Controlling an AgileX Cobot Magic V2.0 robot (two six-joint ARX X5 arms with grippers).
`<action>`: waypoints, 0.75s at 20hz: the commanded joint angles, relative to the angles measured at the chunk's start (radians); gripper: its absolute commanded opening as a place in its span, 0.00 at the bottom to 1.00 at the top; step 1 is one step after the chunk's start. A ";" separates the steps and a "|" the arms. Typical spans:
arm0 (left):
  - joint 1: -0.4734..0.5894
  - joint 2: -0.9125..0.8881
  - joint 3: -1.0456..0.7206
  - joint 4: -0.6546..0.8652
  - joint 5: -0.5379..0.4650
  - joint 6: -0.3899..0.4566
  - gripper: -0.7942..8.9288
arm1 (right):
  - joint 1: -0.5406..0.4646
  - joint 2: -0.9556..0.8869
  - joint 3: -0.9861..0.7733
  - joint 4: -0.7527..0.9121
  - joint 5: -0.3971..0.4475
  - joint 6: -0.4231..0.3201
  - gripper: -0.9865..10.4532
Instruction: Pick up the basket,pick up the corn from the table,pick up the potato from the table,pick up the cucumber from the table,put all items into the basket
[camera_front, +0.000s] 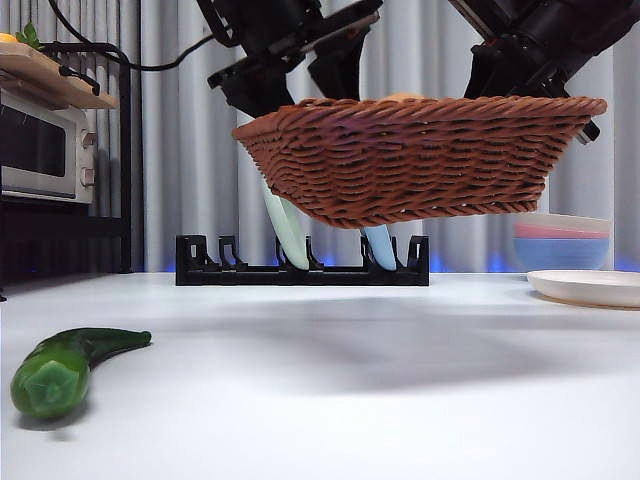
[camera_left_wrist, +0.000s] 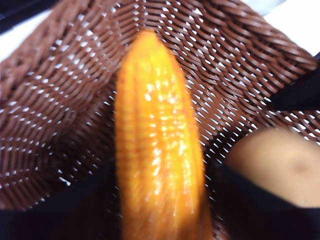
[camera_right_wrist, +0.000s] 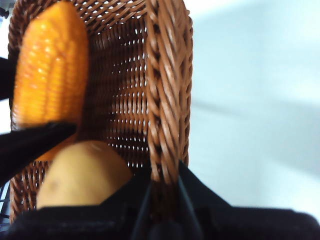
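Right gripper (camera_right_wrist: 164, 200) clamps the basket (camera_front: 420, 160) rim, holding it aloft as the left gripper (camera_left_wrist: 160, 210), jaws opening, lets go of the corn (camera_left_wrist: 157, 150) beside the potato (camera_right_wrist: 82, 175); the cucumber (camera_front: 65, 365) waits near-left on the table (camera_front: 350, 400).

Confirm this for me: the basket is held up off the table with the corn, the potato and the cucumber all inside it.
Not quite. The cucumber lies on the table, as the front view shows. The rest holds: the right gripper holds the basket up by its rim, and the wrist views show the corn and potato inside.
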 joint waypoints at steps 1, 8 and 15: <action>-0.004 -0.004 0.005 -0.015 -0.002 -0.011 0.63 | 0.000 0.003 0.005 0.012 -0.015 -0.001 0.08; -0.067 -0.144 0.166 -0.379 -0.001 -0.010 0.63 | -0.004 0.003 0.005 0.044 -0.011 -0.001 0.08; -0.217 -0.470 0.152 -0.742 -0.309 -0.192 0.63 | -0.022 0.003 0.005 0.073 -0.011 -0.013 0.08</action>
